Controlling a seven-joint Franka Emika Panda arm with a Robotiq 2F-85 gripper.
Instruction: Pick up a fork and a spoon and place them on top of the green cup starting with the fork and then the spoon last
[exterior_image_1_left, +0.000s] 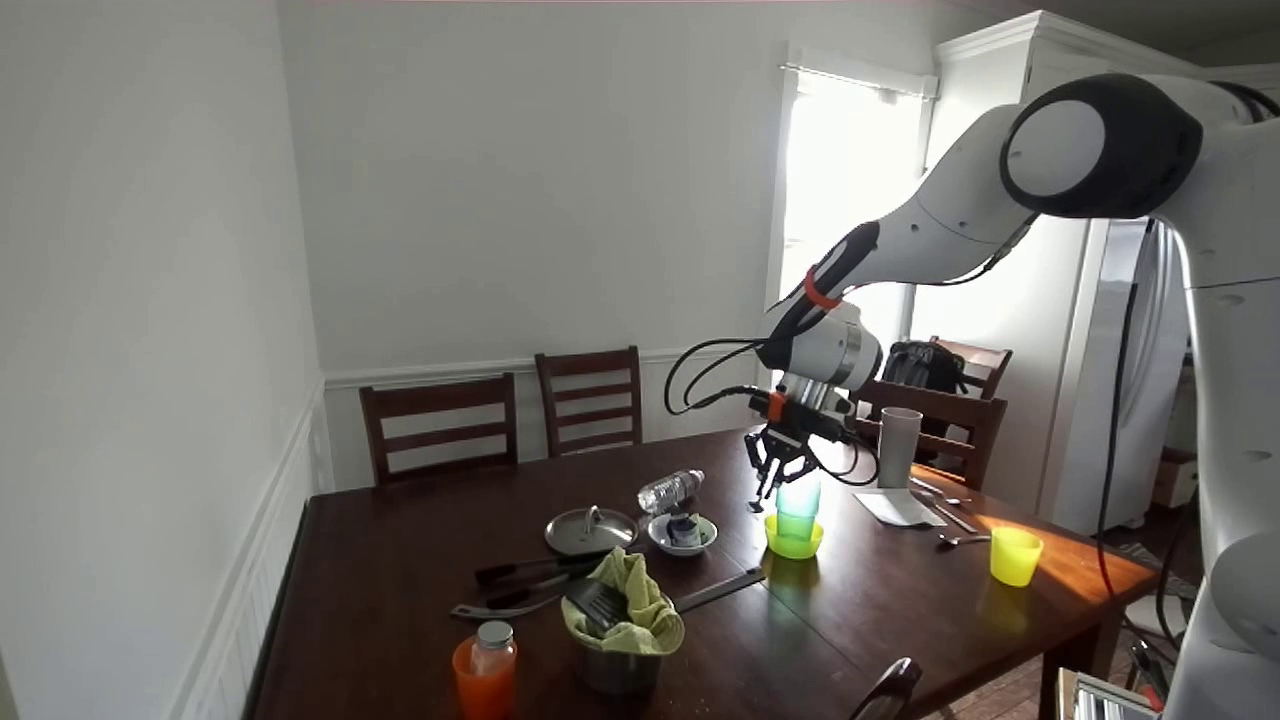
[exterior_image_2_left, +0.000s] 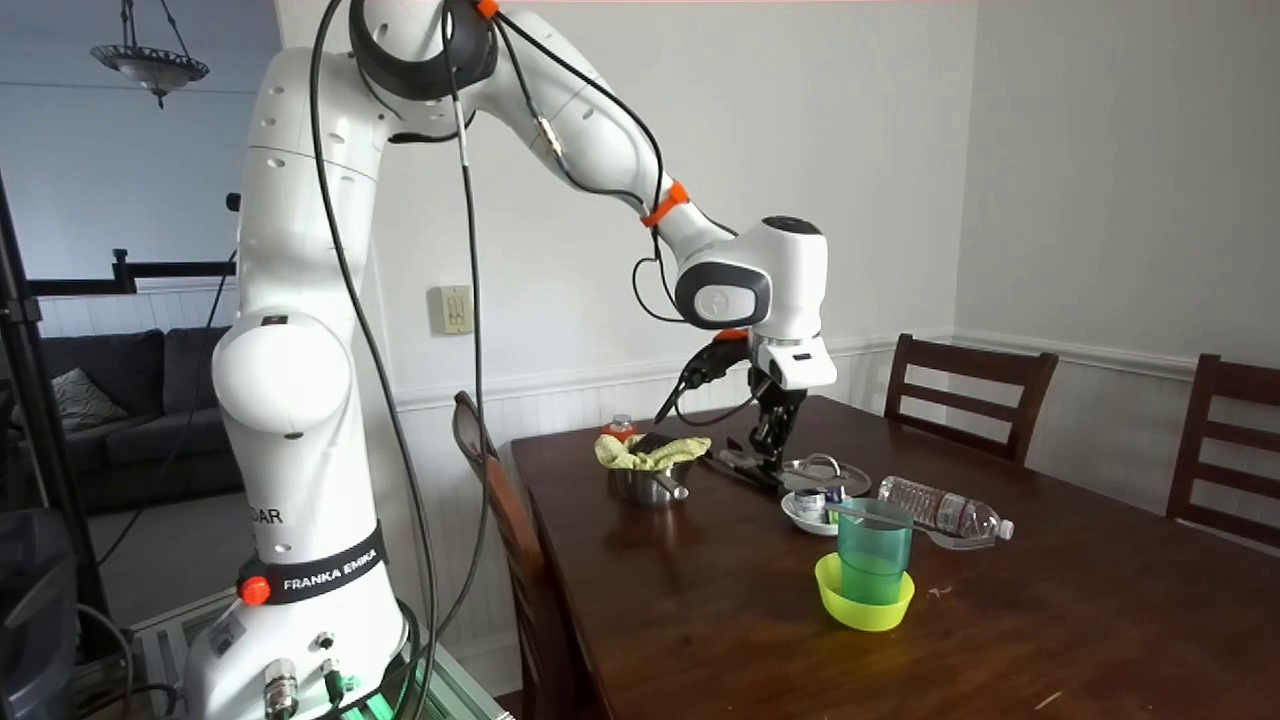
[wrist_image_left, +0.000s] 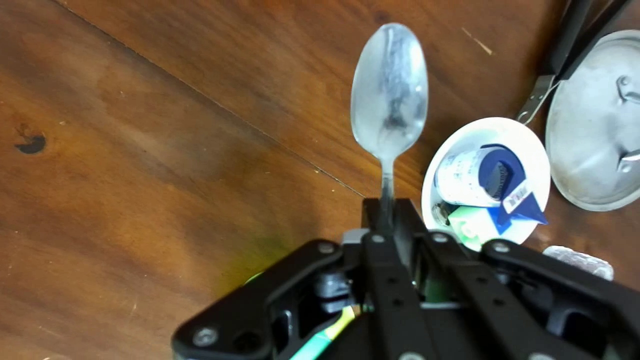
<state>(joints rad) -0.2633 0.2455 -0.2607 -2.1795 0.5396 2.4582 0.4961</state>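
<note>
1. One down, by the look of it: what seems to be the fork (exterior_image_2_left: 880, 517) lies across the rim of the green cup (exterior_image_2_left: 873, 562), which stands inside the lime bowl (exterior_image_2_left: 865, 615). Its tines are too small to confirm.
2. That leaves you the spoon (wrist_image_left: 389, 90), up in the air near the green cup, not yet on top; carrying it over the cup, lowering and letting go look to be all that remains.
3. Your fingers (wrist_image_left: 371, 214) are pinching its handle, scoop out beyond their tips.
4. Now the line: in the wrist view the spoon points scoop-first at the top edge, long axis almost straight up and down. Its slope against the desk (wrist_image_left: 150, 200)? You can't tell from here.
5. In an exterior view the fork runs sideways, one end jutting past the rim toward the bottle (exterior_image_2_left: 930, 505).
</note>
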